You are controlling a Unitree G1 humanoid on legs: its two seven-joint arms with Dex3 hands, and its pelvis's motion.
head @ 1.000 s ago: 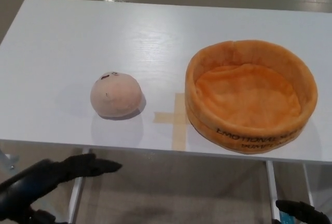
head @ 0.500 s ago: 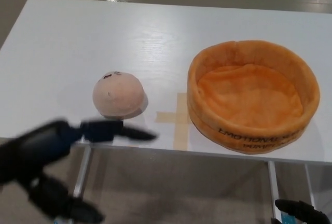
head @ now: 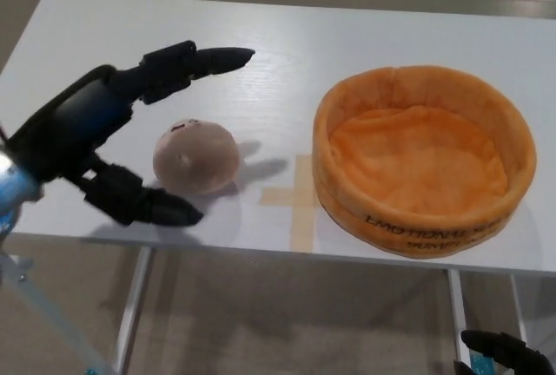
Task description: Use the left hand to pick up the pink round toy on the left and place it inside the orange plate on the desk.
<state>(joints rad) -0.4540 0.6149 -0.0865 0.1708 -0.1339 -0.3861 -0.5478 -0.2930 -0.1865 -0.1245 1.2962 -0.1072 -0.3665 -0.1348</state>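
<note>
The orange plate [head: 422,160] bore black lettering on its front wall. It read "EMOTIONAL"; the smaller line beneath was illegible.

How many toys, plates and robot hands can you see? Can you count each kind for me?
Pink round toy: 1
Orange plate: 1
Robot hands: 2, the left hand open by the toy, the right hand low at the picture's edge
Total: 4
</note>
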